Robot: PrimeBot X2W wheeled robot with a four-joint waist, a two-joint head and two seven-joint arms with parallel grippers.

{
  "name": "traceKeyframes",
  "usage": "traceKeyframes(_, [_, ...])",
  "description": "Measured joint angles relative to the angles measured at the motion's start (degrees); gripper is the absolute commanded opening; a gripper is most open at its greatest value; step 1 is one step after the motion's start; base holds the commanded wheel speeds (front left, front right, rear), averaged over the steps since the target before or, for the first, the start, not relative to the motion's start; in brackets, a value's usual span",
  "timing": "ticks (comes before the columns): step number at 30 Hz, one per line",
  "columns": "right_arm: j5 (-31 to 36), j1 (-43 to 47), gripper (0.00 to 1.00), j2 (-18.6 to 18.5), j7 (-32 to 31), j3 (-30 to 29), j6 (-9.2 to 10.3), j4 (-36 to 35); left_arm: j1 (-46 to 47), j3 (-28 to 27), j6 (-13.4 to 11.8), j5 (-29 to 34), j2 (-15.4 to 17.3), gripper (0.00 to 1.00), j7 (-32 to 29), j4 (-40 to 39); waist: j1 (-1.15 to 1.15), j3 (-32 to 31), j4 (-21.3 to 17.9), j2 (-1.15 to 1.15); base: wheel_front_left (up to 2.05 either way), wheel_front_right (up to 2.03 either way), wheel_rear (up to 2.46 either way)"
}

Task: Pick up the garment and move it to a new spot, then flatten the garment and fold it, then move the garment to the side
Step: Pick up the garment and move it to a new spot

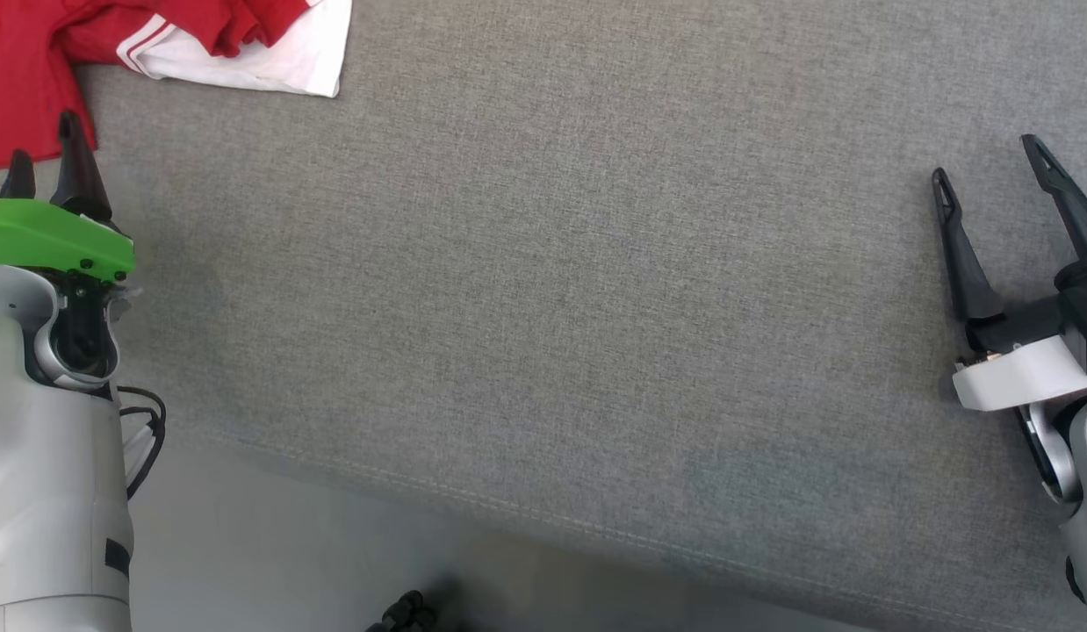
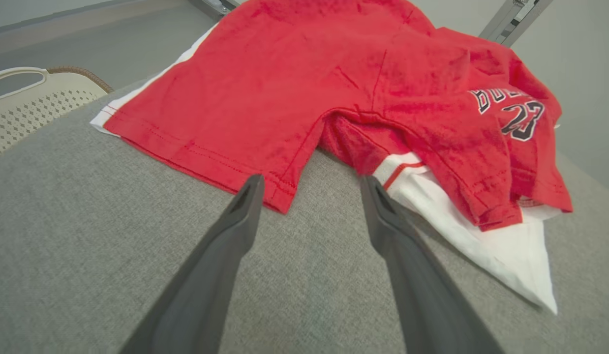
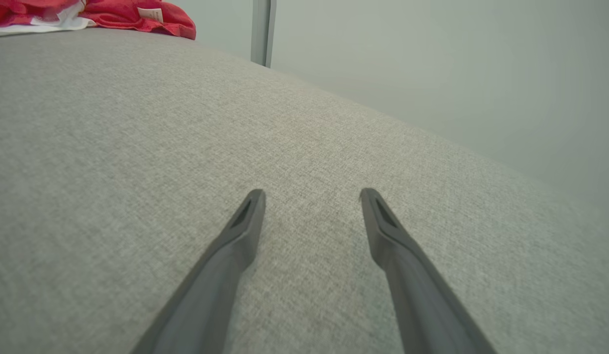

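The garment is a red shirt with white trim and a black-and-white number print, lying crumpled at the far left of the grey fabric surface. In the left wrist view the garment spreads just beyond my fingertips, its red hem close to the left finger. My left gripper is open and holds nothing, its tips at the hem's edge. At the right side my right gripper stands open over bare fabric, far from the garment.
A cream perforated basket stands beyond the surface's far left edge. A metal frame post rises behind the surface. The front edge of the surface runs diagonally, with pale floor below it.
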State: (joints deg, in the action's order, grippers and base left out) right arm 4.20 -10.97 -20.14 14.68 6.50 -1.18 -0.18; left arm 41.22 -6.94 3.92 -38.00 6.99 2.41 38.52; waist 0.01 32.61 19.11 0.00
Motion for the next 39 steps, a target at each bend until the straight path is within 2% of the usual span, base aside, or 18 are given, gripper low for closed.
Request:
traceKeyframes(13, [0.00,-0.73,1.00,-0.11,0.42,0.60,-0.33,-1.85,5.36,2.74,-1.01,3.92,3.31,1.00,-1.93,7.87,0.00,1.74,-1.29,0.00,0.00,0.00,0.00])
traceKeyframes(30, [-0.01,-0.80,1.00,-0.49,0.44,0.30,-0.27,-2.89,8.65,3.53,-1.41,4.44,3.98,1.00,-2.34,15.62,0.00,2.44,-2.26,0.00,0.00,0.00,0.00])
traceKeyframes(31, [-0.03,-0.80,1.00,-0.48,0.44,0.24,-0.26,-2.93,8.78,3.54,-1.41,4.44,4.01,0.97,-2.33,16.10,0.00,2.45,-2.32,0.00,0.00,0.00,0.00])
traceKeyframes(33, [-0.03,-0.80,1.00,-0.49,0.44,0.12,-0.25,-3.00,9.09,3.54,-1.41,4.44,4.01,0.75,-2.26,16.82,0.00,2.46,-2.42,0.00,0.00,0.00,0.00])
traceKeyframes(35, [-0.04,-0.77,1.00,-0.56,0.44,-0.01,-0.25,-3.01,9.59,3.55,-1.41,4.44,4.01,0.64,-2.02,17.38,0.00,2.44,-2.49,0.00,0.00,0.00,0.00])
traceKeyframes(36, [-0.04,-0.75,1.00,-0.63,0.43,-0.07,-0.24,-3.02,9.87,3.55,-1.40,4.44,4.01,0.50,-1.80,17.72,0.00,2.43,-2.53,0.00,0.00,0.00,0.00])
traceKeyframes(38, [-0.05,-0.69,1.00,-0.73,0.43,-0.20,-0.24,-3.08,10.32,3.55,-1.32,4.44,4.03,0.39,-1.49,18.36,0.00,2.39,-2.57,0.00,0.00,0.00,0.00])
traceKeyframes(39, [-0.05,-0.67,1.00,-0.74,0.43,-0.23,-0.23,-3.09,10.51,3.56,-1.31,4.44,4.04,0.26,-1.31,18.60,0.00,2.36,-2.59,0.00,0.00,0.00,0.00])
